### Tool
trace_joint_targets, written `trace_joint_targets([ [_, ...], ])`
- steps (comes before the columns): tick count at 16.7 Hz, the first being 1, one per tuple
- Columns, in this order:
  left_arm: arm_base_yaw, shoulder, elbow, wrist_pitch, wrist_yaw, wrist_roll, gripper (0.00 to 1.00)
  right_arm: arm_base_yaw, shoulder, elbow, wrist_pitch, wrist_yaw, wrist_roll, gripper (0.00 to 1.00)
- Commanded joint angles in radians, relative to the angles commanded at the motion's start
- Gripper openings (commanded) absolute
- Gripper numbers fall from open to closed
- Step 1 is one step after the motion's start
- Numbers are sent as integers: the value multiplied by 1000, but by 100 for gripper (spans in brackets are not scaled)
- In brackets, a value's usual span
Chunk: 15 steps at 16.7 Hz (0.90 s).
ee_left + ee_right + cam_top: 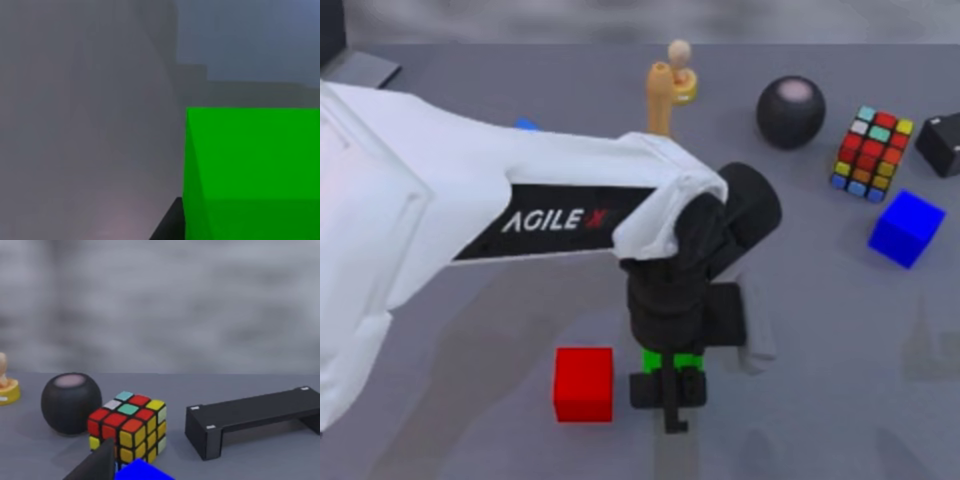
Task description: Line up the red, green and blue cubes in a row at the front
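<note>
Green cube (672, 361) sits at the tabletop (470, 430) front, just right of the red cube (584, 384), clamped in the left hand (668, 385); presumably being set as second in the row. Blue cube (906, 228) lies well apart, right side, near the puzzle cube (871, 153). Left wrist view shows the green cube's faces up close, hidden from above. Right hand: out of top view, state cannot tell.

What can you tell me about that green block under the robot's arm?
The green cube is a plain, glossy, bright green block without marks. From above it is mostly hidden beneath the left gripper, so only a strip of it shows. It sits at the front of the table, just right of the red cube, with a small gap between them. The left wrist view shows its smooth faces up close.
</note>
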Motion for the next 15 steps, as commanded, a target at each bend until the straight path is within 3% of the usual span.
trace_joint_targets([
  [1,0,0,0,0,0,0,0,0,0,0,0,0,0,100],
  [14,0,0,0,0,0,0,98,0,0,0,0,0,0,100],
  [15,0,0,0,0,0,0,100,0,0,0,0,0,0,100],
])
